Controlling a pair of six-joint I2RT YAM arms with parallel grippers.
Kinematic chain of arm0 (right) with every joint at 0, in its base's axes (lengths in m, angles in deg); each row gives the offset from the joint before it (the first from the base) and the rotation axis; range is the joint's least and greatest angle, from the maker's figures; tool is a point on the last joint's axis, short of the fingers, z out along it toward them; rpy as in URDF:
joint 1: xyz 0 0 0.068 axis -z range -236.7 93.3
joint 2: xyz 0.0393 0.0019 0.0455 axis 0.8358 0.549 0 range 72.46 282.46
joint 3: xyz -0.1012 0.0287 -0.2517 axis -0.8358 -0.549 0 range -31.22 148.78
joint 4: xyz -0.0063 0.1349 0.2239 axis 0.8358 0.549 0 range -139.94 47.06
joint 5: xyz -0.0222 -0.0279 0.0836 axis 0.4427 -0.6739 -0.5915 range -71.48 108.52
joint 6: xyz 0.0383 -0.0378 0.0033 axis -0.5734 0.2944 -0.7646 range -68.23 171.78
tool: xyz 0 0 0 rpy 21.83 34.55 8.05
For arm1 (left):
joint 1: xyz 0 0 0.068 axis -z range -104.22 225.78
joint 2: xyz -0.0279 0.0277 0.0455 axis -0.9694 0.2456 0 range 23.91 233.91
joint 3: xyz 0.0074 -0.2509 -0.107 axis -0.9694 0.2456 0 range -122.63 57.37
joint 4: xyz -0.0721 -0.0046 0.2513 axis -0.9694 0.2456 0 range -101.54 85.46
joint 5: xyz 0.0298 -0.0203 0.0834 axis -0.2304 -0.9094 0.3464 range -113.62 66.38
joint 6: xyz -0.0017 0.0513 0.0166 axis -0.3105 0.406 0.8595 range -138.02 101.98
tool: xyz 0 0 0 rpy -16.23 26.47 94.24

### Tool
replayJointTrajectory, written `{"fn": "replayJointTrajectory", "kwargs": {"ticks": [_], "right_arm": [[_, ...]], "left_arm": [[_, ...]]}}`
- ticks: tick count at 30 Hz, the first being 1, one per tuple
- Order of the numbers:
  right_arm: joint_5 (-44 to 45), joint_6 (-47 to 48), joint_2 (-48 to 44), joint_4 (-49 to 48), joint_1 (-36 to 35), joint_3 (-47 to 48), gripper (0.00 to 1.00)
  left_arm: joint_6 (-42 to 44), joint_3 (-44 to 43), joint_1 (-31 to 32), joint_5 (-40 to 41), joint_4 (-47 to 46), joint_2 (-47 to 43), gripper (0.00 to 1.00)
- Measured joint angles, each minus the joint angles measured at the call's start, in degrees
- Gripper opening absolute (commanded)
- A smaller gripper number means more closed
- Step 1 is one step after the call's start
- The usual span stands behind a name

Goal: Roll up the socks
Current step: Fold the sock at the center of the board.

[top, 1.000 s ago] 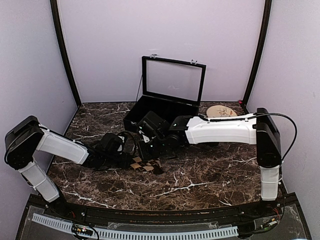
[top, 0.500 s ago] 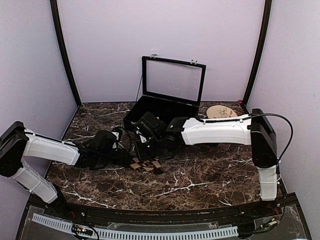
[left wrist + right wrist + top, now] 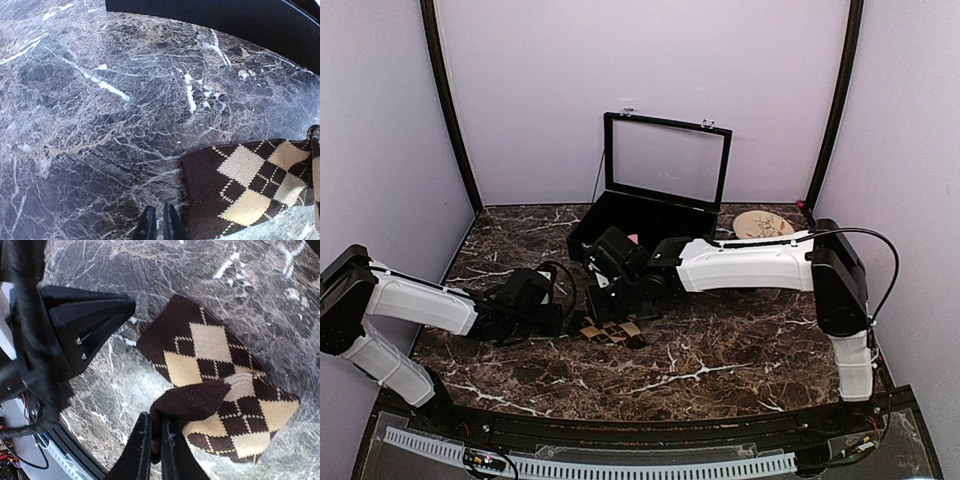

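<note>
Right fingers [image 3: 140,450] pinched the sock's [image 3: 215,365] folded edge; left fingers [image 3: 148,226], pressed together and empty, sat just beside its flat end, its length running away rightward.

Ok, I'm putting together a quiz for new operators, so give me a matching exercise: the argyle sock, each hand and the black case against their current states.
Things:
1. argyle sock
2. left hand
3. right hand
4. black case

States:
A. lid raised, farthest back
B. shut on a folded-over flap of the sock
C. shut and empty, tip beside the sock's edge
D. lying partly folded on the marble table

Pairs: 1-D; 2-C; 3-B; 4-A
</note>
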Motion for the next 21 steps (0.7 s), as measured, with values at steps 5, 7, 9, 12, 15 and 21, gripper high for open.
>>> {"fn": "replayJointTrajectory", "kwargs": {"ticks": [5,7,9,12,15,21], "right_arm": [[-0.5,0.0,1.7,-0.1,0.0,1.9,0.10],[-0.7,0.0,2.4,-0.2,0.0,2.7,0.10],[-0.9,0.0,3.0,-0.2,0.0,3.4,0.10],[-1.5,0.0,3.9,-0.3,0.0,4.3,0.11],[-1.8,-0.1,4.7,-0.6,0.0,4.8,0.11],[-2.7,-0.4,6.0,-1.4,0.2,4.9,0.11]], "left_arm": [[0.0,-0.1,0.0,-0.1,-0.1,1.5,0.01],[-0.1,-0.1,0.0,-0.3,-0.1,2.4,0.00],[-0.2,-0.1,0.0,-0.6,-0.1,3.2,0.00],[-0.7,-0.1,0.0,-1.3,-0.3,3.6,0.00],[-1.4,0.0,-0.2,-2.1,-1.0,3.6,0.00],[-2.7,0.7,-1.2,-4.3,-2.5,3.6,0.00]]}}
